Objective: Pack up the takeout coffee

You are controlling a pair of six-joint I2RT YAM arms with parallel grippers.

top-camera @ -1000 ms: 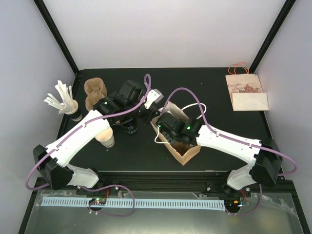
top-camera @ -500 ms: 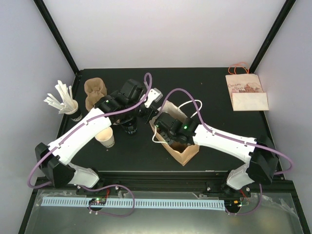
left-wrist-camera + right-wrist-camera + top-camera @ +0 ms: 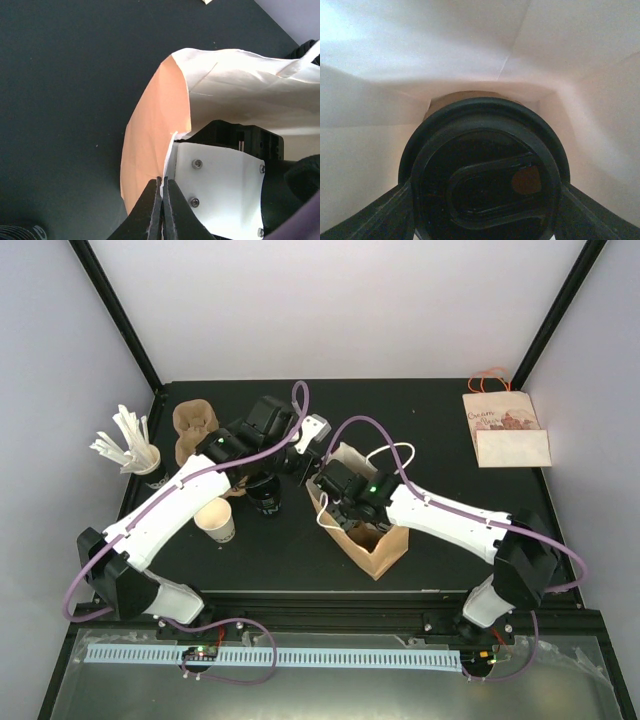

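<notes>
Two arms meet at the paper bag point(image 3: 380, 552) near the middle of the table point(image 3: 440, 410). In the top view the bag's long axis runs diagonally, with the folded bottom toward the near right and the mouth opening toward the far left. Its white handles point(image 3: 392, 452) loop out at the mouth end.

The left gripper point(image 3: 162, 186) has its jaws pressed fully together, pinching the paper rim at the edge of the mouth. The right gripper point(image 3: 486, 192) is inside the bag. Its jaws are spread fairly wide and clamped on either side of the coffee cup point(image 3: 485, 165). The cup's axis lies along the bag's — black lid facing out toward the mouth, base deeper in, white paper walls all around it.

Compared with a second ago, the right wrist has shifted toward the far left and its forearm reaches further across the bag. The left wrist has edged back as well, and more of the mouth's white inner face shows — while the bag's bottom corner sits where it was.
</notes>
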